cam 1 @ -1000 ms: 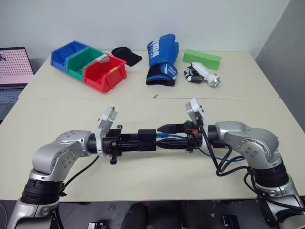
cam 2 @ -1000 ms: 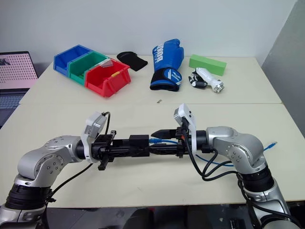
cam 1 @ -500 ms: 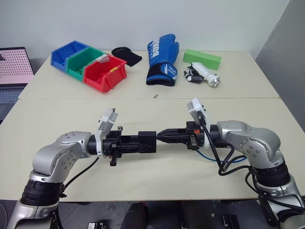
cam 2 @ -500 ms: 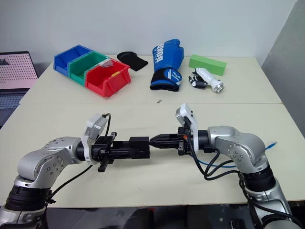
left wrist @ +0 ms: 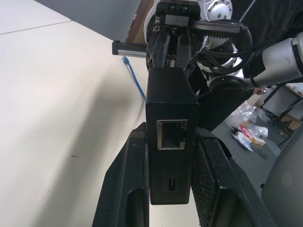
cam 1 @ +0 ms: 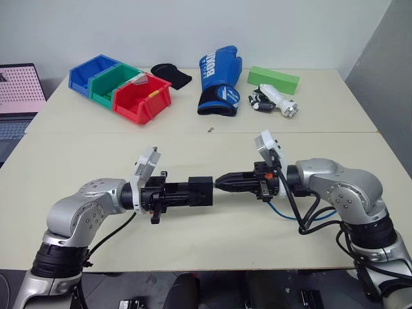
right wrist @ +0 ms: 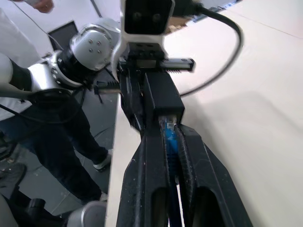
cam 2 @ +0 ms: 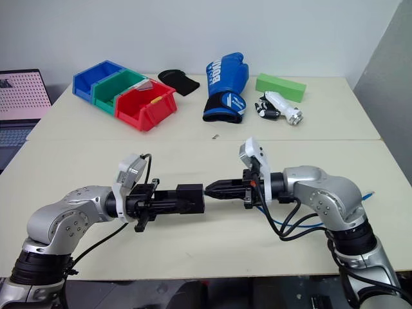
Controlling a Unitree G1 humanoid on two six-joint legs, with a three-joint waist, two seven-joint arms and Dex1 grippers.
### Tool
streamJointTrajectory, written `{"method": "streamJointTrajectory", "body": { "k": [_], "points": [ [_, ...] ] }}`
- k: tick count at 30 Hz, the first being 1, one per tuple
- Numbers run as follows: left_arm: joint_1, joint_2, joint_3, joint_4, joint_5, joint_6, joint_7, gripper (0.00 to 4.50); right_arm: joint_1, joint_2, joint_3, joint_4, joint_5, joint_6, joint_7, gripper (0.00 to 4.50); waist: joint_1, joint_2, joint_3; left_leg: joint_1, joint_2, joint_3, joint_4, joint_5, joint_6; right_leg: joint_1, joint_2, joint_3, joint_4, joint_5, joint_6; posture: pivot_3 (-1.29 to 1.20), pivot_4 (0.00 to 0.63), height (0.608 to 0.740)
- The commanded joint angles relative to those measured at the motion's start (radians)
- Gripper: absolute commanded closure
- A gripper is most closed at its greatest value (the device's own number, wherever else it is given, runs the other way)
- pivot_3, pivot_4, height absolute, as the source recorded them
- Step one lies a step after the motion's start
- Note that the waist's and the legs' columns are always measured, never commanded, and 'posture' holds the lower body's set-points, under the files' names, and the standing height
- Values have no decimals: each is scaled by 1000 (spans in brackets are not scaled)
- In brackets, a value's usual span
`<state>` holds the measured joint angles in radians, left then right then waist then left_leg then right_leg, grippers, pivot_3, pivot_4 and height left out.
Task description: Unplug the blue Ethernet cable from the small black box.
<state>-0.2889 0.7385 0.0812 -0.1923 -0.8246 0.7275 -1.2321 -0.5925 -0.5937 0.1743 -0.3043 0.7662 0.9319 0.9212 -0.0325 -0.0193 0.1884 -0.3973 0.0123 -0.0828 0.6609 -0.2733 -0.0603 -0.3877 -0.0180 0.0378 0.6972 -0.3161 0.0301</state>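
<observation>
The small black box (cam 1: 201,191) is held level above the table, with my left gripper (cam 1: 193,192) shut on it. In the left wrist view the box (left wrist: 170,109) sits between my fingers (left wrist: 135,170) and shows an empty port. My right gripper (cam 1: 220,183) faces it from the right and is shut on the blue Ethernet cable (right wrist: 169,137) near its plug. A narrow gap shows between the right fingertips and the box. The rest of the cable (cam 1: 283,212) loops down under the right wrist onto the table.
At the back of the table stand blue, green and red bins (cam 1: 119,87), a black cloth (cam 1: 171,75), a blue boxing glove (cam 1: 219,80), a green block (cam 1: 273,80) and a white tool (cam 1: 273,102). A laptop (cam 1: 16,96) sits far left. A person's legs (right wrist: 71,137) stand beside the table.
My right gripper closed on the blue cable, then drew back to the right, opening a small gap to the box. The left gripper kept still with the box.
</observation>
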Motion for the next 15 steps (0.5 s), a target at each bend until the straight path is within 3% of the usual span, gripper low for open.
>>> {"method": "streamJointTrajectory", "body": {
  "k": [1, 6, 10, 15],
  "points": [
    [31, 44, 77, -1, 0, -34, -17, 3705, 14, -45, -36, 27, -22, -27, 37, 4500, 0, 0, 0, 0, 0, 0, 0, 0, 0, 0, 0, 0, 0, 0, 0, 0, 150, 740],
    [47, 59, 96, 10, 22, -57, -6, 3705, 13, -52, -62, 83, -64, -69, 27, 4500, 0, 0, 0, 0, 0, 0, 0, 0, 0, 0, 0, 0, 0, 0, 0, 0, 150, 740],
    [57, 61, 106, 20, 46, -74, 17, 3705, -26, 22, -70, 250, -229, -246, -101, 4500, -1, 0, 0, 0, 0, 2, 0, 0, 0, 0, 0, 1, 0, 0, 0, 0, 150, 740],
    [86, 32, 105, -10, 67, -90, 77, 3705, -88, 117, -41, 598, -552, -616, -394, 4500, -3, 0, 0, 0, 0, 3, 0, 0, 0, -1, 0, 2, 1, 0, 0, 0, 150, 740]
  ]
}}
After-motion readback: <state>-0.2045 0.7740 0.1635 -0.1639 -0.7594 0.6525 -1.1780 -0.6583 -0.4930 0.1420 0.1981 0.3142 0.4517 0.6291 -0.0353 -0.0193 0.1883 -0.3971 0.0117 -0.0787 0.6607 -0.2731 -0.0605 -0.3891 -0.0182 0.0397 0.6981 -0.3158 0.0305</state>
